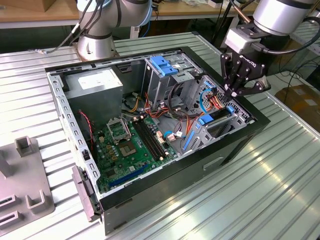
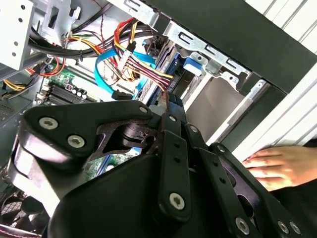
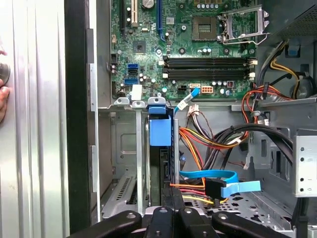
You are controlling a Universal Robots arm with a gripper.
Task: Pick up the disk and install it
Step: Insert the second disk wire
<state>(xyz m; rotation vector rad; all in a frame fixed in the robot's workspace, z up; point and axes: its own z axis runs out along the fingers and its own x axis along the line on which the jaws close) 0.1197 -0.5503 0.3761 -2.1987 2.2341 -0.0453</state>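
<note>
Hovering over the open case's drive bay, the gripper (image 1: 234,93) had its fingers drawn together on nothing I could see; the disk (image 3: 160,130) stood edge-up in its slot directly beneath, long axis running down into the bay (image 3: 126,148).

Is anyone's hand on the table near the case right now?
Yes: in the second wrist view a person's hand rests on the ribbed metal table just outside the black case wall.

A ribbed metal table (image 1: 280,175) reflects light, with a wooden bench (image 1: 30,12) behind.
</note>
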